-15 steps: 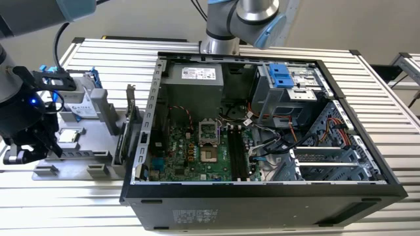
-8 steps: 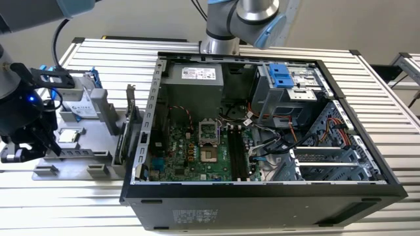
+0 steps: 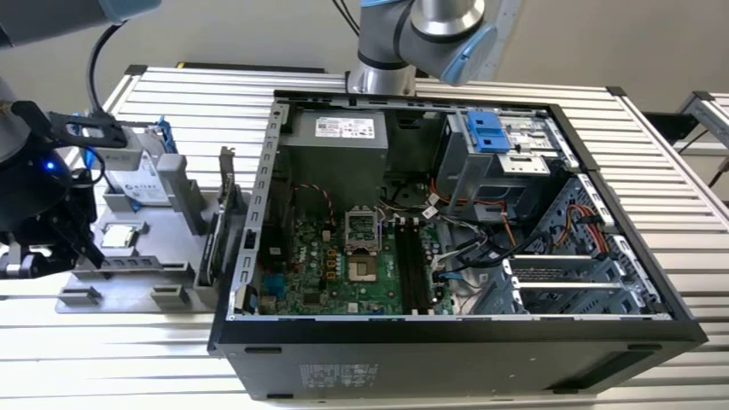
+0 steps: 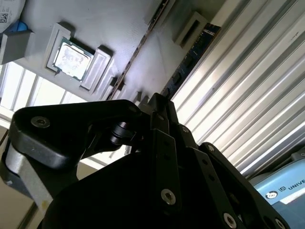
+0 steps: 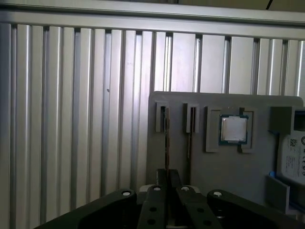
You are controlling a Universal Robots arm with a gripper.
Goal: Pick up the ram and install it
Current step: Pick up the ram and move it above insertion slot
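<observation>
Roughly, by count: 1 claw [image 5: 167,171], 1 thin stick standing edge-on in a slot of 1 grey tray [image 5: 224,176], 1 held above its slot, 1 CPU [image 5: 233,129] in its pocket, 1 hard drive [image 5: 293,152] at the tray's far end, 1 green card [image 3: 231,196] upright betw. tray and the open PC case [image 3: 456,342]. All sit on the ribbed metal worktop [image 5: 71,119]. The ram [image 5: 167,138] is the stick nearest the tray's edge, next to bare worktop; the second wrist view shows its dark blue face w/ chips. It is held above its slot, lying along the tray. The other stick [image 5: 190,138] is in the next slot, parallel, just beside it. Claw is low over the tray, at the exterior view's left. Its fingers are drawn nearly together, only a slit betw. them, pinching the ram's near end; the stick's edge runs straight into that slit.
</observation>
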